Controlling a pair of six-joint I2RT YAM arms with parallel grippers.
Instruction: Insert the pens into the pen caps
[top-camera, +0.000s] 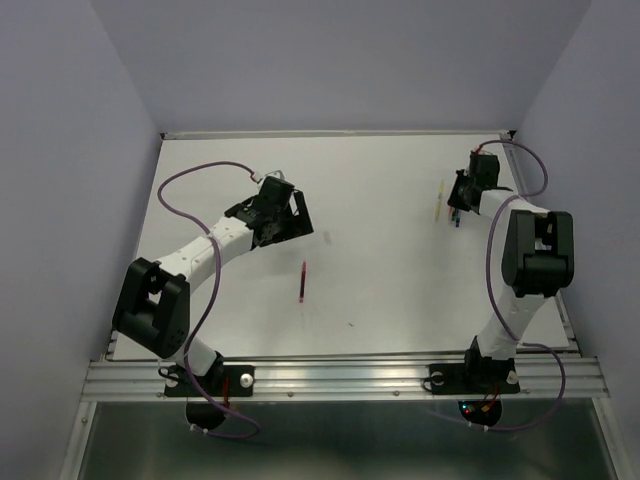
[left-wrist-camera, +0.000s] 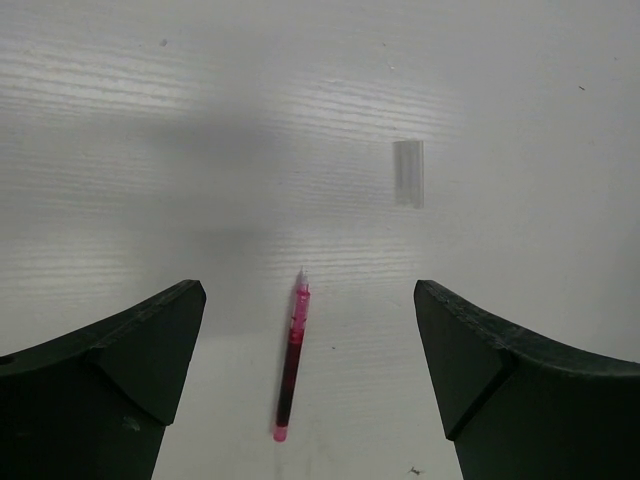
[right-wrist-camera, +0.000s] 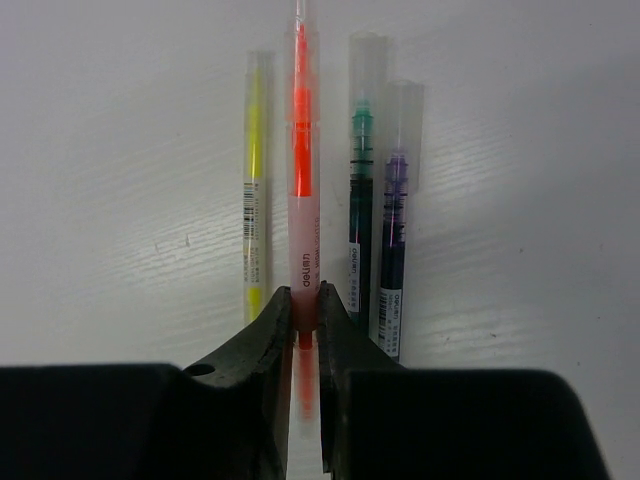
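Note:
In the left wrist view a maroon pen (left-wrist-camera: 291, 355) lies on the white table, tip pointing away, between the wide-apart fingers of my open left gripper (left-wrist-camera: 310, 292), which hangs above it without touching. A loose translucent pen cap (left-wrist-camera: 408, 173) lies farther off to the right. From the top view the same maroon pen (top-camera: 302, 282) sits right of and nearer than the left gripper (top-camera: 295, 220). My right gripper (right-wrist-camera: 303, 300) is shut on the orange-red pen (right-wrist-camera: 302, 190). Beside it lie the yellow pen (right-wrist-camera: 255, 180), green pen (right-wrist-camera: 360, 210) and purple pen (right-wrist-camera: 392, 240), each tipped with a clear cap.
The right gripper (top-camera: 460, 198) works near the table's back right corner, close to the right edge. A purple cable (top-camera: 200, 175) loops over the table behind the left arm. A metal rail (top-camera: 340, 378) runs along the near edge.

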